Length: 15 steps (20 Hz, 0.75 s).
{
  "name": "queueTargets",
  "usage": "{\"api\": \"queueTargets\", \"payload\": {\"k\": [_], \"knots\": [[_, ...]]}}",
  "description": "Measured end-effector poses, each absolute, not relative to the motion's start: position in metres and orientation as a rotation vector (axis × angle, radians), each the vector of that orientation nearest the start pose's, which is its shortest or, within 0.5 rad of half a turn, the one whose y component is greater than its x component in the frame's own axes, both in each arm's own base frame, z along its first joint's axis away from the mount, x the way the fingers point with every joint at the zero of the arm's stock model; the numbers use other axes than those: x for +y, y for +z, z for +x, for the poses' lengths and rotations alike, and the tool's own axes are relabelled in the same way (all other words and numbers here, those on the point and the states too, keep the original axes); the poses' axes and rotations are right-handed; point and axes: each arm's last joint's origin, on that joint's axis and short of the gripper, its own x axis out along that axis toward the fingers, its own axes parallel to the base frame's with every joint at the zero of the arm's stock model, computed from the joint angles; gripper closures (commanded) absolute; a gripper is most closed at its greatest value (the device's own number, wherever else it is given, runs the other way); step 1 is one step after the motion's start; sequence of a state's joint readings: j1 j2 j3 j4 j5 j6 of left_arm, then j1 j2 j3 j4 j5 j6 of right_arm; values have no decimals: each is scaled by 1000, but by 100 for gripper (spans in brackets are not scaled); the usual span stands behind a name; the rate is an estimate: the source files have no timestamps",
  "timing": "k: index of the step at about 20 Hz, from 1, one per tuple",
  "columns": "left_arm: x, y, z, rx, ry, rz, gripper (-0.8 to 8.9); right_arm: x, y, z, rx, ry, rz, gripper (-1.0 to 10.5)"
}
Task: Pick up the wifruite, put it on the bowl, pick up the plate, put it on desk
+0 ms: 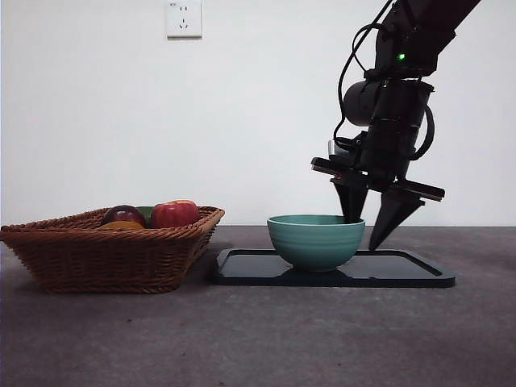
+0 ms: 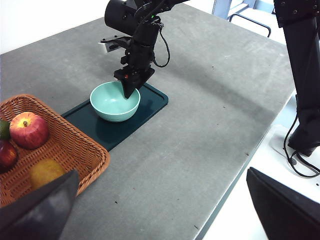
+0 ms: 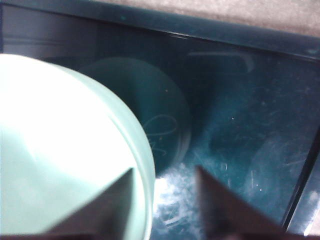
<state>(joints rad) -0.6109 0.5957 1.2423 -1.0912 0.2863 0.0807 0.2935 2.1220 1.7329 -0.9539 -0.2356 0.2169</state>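
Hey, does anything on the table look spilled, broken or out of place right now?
Nothing spilled or broken. One oddity: the right claw straddles the rim of the empty bowl, while the wifruite lies in the basket.

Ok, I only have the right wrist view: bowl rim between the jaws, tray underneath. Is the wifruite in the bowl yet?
Observer: No. The wifruite lies in the basket.
Operator: Bowl empty, then?
Observer: Yes. The bowl holds only one jaw of the right gripper; the other jaw is outside, over the tray.
Operator: Left arm?
Observer: The left gripper is open, away from the bowl, over the desk near the basket, holding nothing.
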Motion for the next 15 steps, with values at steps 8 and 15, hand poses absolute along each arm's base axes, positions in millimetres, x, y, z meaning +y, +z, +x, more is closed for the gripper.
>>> {"api": "queueTargets", "payload": {"k": [8,15], "knots": [[-34,406,34,418,-901,148,162,126,258,394,1359,293,114,940],[-34,406,34,418,-901,148,162,155,284,317,1399,414,-42,939]]}}
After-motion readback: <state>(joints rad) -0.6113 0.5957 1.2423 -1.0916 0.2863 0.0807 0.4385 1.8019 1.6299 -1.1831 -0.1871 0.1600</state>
